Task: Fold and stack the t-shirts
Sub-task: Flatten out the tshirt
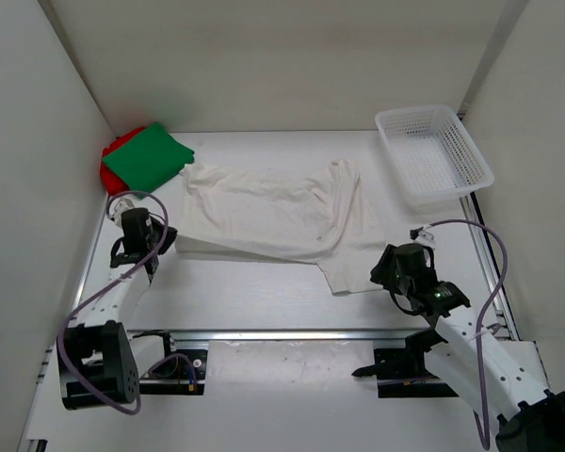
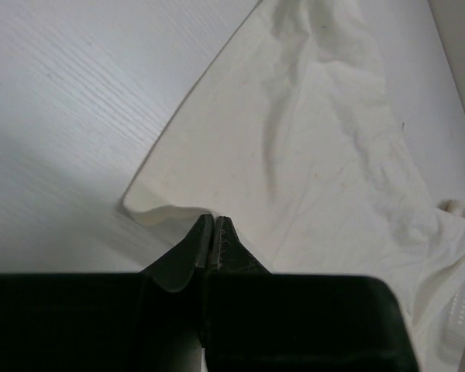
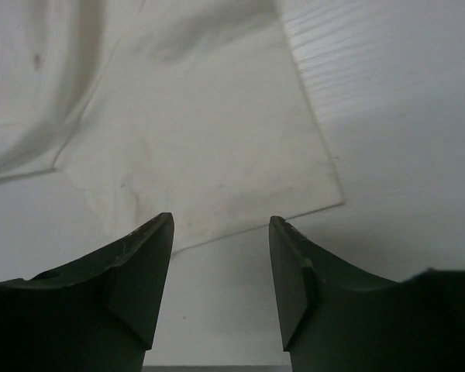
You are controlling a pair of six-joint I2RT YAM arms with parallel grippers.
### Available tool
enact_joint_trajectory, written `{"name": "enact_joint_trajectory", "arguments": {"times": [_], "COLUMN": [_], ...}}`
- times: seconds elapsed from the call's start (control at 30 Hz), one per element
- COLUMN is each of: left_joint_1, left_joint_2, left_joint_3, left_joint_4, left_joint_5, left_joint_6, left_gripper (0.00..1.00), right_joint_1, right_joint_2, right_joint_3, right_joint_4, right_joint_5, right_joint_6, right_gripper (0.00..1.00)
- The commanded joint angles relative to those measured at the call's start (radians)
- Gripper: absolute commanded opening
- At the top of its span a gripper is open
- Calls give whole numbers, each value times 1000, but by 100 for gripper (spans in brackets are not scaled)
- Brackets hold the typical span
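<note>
**Overhead view.** The white t-shirt point(image 1: 268, 209) lies spread and wrinkled across the middle of the counter point(image 1: 264, 311), with one short sleeve reaching toward the near right. In the far left corner the folded green t-shirt point(image 1: 149, 155) rests on the red t-shirt point(image 1: 107, 169). Only a narrow red margin shows along the green one's left side, so how the red one is folded cannot be judged. A mesh basket point(image 1: 433, 151) stands at the far right, apart from all three shirts. At this scale both arms' fingers are too small to resolve.

**Left wrist view.** The left end effector point(image 2: 215, 226) has its two fingers pressed together at the near left corner of the white t-shirt. The hem curls up to meet the tips, and the end effector is closed on that edge. The fingers themselves hide how much cloth sits between the pads. The basket appears only as a pale sliver, cut off at the lower right margin.

**Right wrist view.** The right end effector point(image 3: 221, 225) has its jaws wide apart with nothing between them. It is poised at the near edge of the shirt's flat sleeve. Whether the tips touch cloth or counter cannot be told. The far part of the shirt is soft and out of focus.
</note>
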Motion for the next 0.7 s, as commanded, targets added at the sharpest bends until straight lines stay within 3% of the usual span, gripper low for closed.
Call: {"name": "enact_joint_trajectory", "arguments": {"times": [0.0,0.17,0.67], "left_joint_1": [70,65,24], "left_joint_2": [62,118,148], "left_joint_3": [43,86,107], "left_joint_4": [96,158,170], "left_joint_5": [99,142,175], "left_joint_6": [36,18,10], "left_gripper": [0,0,0], "right_joint_1": [-33,-58,-185], "right_joint_2": [-13,134,271], "right_joint_3": [12,61,-17], "right_joint_4": [-82,-153,6], "right_joint_5": [105,196,6], "right_joint_6": [21,49,8], "right_gripper": [52,53,40]}}
